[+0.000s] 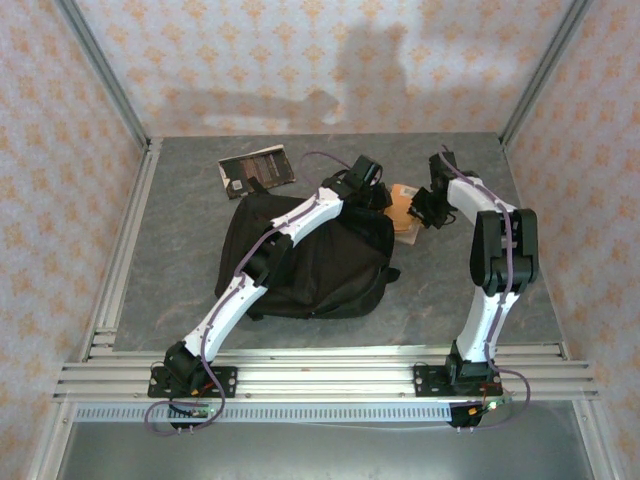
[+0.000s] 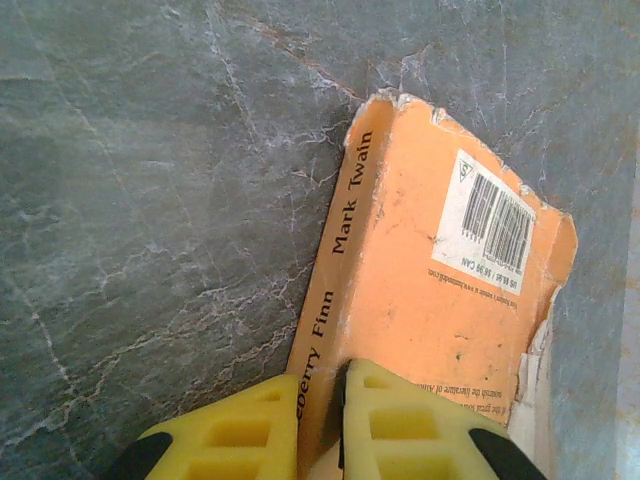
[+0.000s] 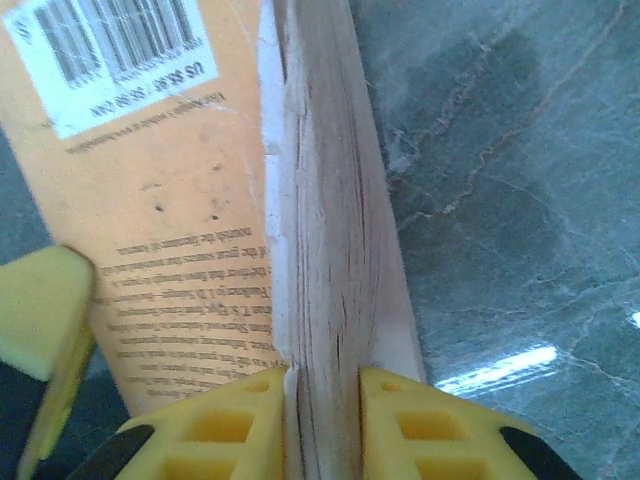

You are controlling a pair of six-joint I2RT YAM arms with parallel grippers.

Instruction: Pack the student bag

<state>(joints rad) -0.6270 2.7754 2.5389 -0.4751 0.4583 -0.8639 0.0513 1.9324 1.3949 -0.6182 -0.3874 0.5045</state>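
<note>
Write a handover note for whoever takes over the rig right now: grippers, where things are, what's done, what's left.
Left gripper: shut on the orange book, at its spine.
Right gripper: part open around the same book's page edge.
Student bag: lying on the table, next to the orange book. A dark book lies beyond the bag.
Done: orange book gripped by the left arm.
Left: both books are outside the bag and need to go in.

Student bag [image 1: 340, 265] matt black cloth; orange book [image 2: 420, 290] worn paper; table [image 2: 150, 200] smooth, grey-marbled.
</note>
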